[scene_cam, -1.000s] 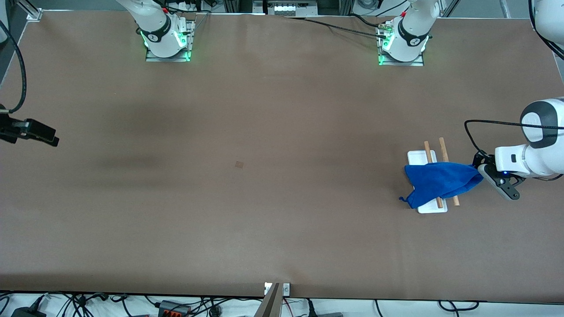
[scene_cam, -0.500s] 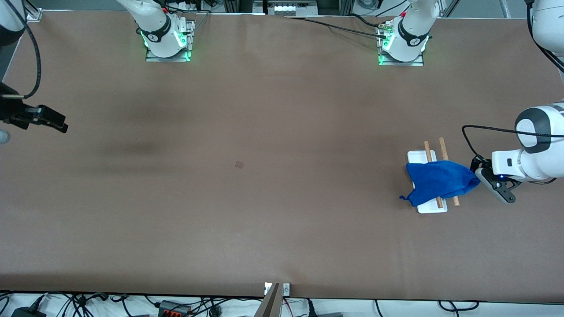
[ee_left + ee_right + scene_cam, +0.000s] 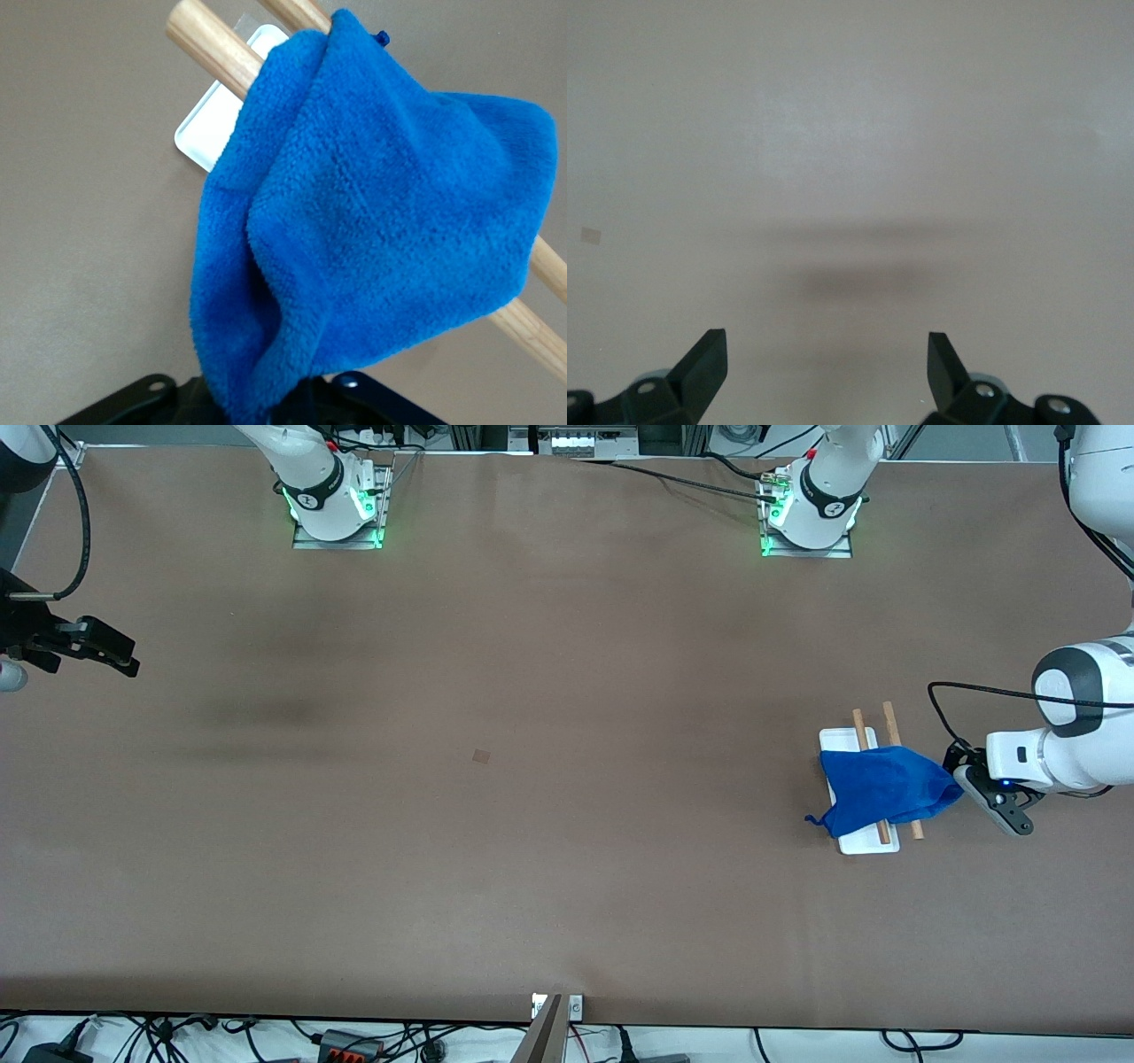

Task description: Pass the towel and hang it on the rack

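The royal-blue towel (image 3: 881,790) lies draped across the rack's two wooden rods (image 3: 889,719), bunched, with its loop tag (image 3: 810,819) hanging off toward the right arm's end. The rack's white base (image 3: 837,738) stands near the left arm's end of the table. My left gripper (image 3: 962,782) is beside the rack, shut on the towel's corner. In the left wrist view the towel (image 3: 372,212) runs from the jaws (image 3: 266,409) up over a rod (image 3: 205,44), with the base (image 3: 211,126) below. My right gripper (image 3: 115,657) is open and empty over the table's right-arm end; its wrist view (image 3: 827,354) shows bare table.
A small brown square mark (image 3: 481,755) sits on the brown table (image 3: 567,886) near the middle. The arm bases (image 3: 337,505) stand along the edge farthest from the front camera. Cables lie along the table's front edge.
My left gripper has shifted slightly toward the rack with the towel corner, and the towel has settled lower on the rods. My right gripper has moved up in the front view, still open.
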Controlling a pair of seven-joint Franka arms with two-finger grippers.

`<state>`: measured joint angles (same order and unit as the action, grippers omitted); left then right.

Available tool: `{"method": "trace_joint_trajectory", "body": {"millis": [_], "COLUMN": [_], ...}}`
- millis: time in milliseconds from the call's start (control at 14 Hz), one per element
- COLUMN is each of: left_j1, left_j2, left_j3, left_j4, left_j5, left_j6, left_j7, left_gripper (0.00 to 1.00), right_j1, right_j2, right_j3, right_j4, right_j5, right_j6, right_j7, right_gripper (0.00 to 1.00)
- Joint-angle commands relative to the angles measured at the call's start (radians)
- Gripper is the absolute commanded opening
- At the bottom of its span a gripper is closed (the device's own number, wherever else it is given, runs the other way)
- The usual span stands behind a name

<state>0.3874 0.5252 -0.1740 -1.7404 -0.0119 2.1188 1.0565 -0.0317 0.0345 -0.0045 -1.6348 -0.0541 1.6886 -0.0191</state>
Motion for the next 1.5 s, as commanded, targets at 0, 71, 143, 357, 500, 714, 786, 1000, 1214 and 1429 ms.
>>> {"method": "trace_joint_trajectory", "body": {"millis": [0,71,143,357,500,714,786,1000,1214,1429], "left_j1": [0.010,0.010,0.022,0.044,0.053,0.057,0.059,0.076,0.068,0.054], "left_j2": [0.038,0.044,0.048,0.050,0.045,0.030,0.018,-0.022,-0.048,-0.025], "left_j3": [-0.012,-0.012,-0.018,-0.021,-0.021,-0.021,-0.019,-0.022,-0.022,-0.022], "left_j4": [0.057,0.064,0.064,0.064,0.065,0.065,0.065,0.068,0.158,0.316], "left_j5": [-0.010,-0.013,-0.022,-0.074,-0.074,-0.074,-0.076,-0.077,-0.077,-0.065], "left_j6": [-0.008,-0.010,-0.011,-0.016,-0.022,-0.046,-0.055,-0.074,-0.210,-0.376], "left_j7": [0.025,0.030,0.042,0.143,0.146,0.146,0.146,0.134,0.087,0.059], "left_gripper": [0.65,0.95,1.00,1.00,1.00,1.00,1.00,1.00,1.00,1.00], "right_j1": [-0.002,-0.001,0.010,0.030,0.029,0.026,0.026,0.023,-0.002,-0.002], "right_j2": [-0.015,-0.013,-0.010,-0.008,-0.008,-0.010,-0.008,-0.007,-0.008,-0.010], "right_j3": [0.006,0.008,0.009,0.008,0.006,0.003,0.003,0.001,0.008,0.008], "right_j4": [-0.022,-0.019,-0.019,-0.017,-0.017,-0.005,0.000,0.000,0.000,-0.002], "right_j5": [0.016,0.019,0.019,0.017,0.019,0.017,0.017,0.016,0.016,0.016], "right_j6": [0.016,0.020,0.023,0.039,0.055,0.048,0.043,0.039,0.040,0.039], "right_j7": [-0.012,-0.012,-0.013,-0.012,-0.010,-0.010,-0.013,-0.018,-0.010,-0.012], "right_gripper": [1.00,1.00,1.00,1.00,1.00,1.00,1.00,1.00,1.00,1.00]}}
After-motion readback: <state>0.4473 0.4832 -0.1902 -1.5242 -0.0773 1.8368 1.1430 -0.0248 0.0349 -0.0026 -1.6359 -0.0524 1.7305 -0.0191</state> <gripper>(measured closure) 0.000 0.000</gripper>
